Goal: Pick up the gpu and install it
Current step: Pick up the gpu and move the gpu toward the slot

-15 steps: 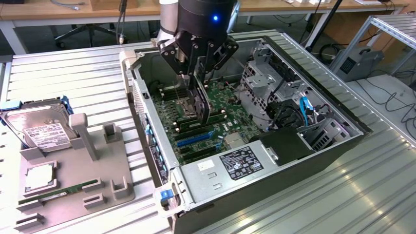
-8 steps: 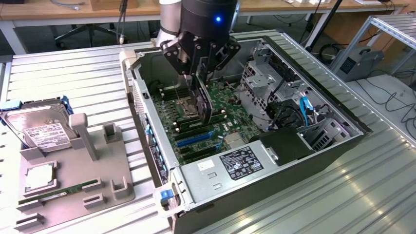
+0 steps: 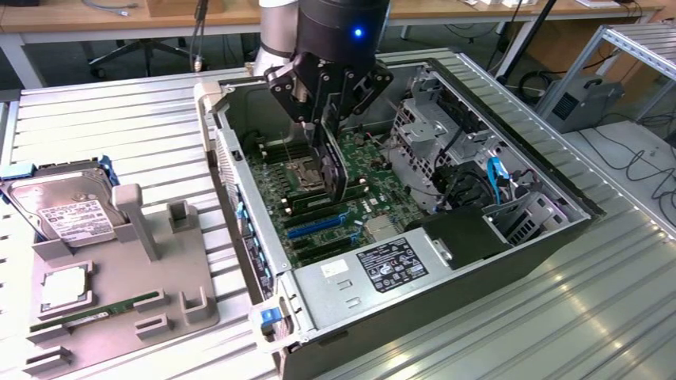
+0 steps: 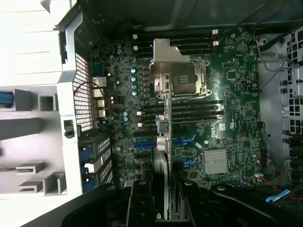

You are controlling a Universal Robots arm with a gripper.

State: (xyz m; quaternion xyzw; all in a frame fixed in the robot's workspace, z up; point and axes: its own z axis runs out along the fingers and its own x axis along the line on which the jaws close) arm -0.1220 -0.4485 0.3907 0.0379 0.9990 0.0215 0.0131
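Observation:
My gripper (image 3: 321, 119) hangs over the open computer case (image 3: 549, 229) and is shut on the gpu (image 3: 336, 170), a thin black card held on edge and pointing down at the motherboard (image 3: 277, 170). The card's lower end is just above the memory slots beside the CPU socket (image 4: 182, 80). In the wrist view the gpu (image 4: 163, 137) appears edge-on as a narrow strip running out from between my gripper (image 4: 163, 191) fingers (image 4: 140, 203). The blue expansion slot (image 4: 147, 144) lies beside the card's edge; whether they touch I cannot tell.
A grey fixture tray (image 3: 116, 317) at the exterior view's left holds a hard drive (image 3: 69, 210), a CPU chip (image 3: 63, 289) and a green memory stick (image 3: 95, 313). Inside the case stand a power supply (image 3: 391, 265) and a metal drive cage (image 3: 423, 134) with cables.

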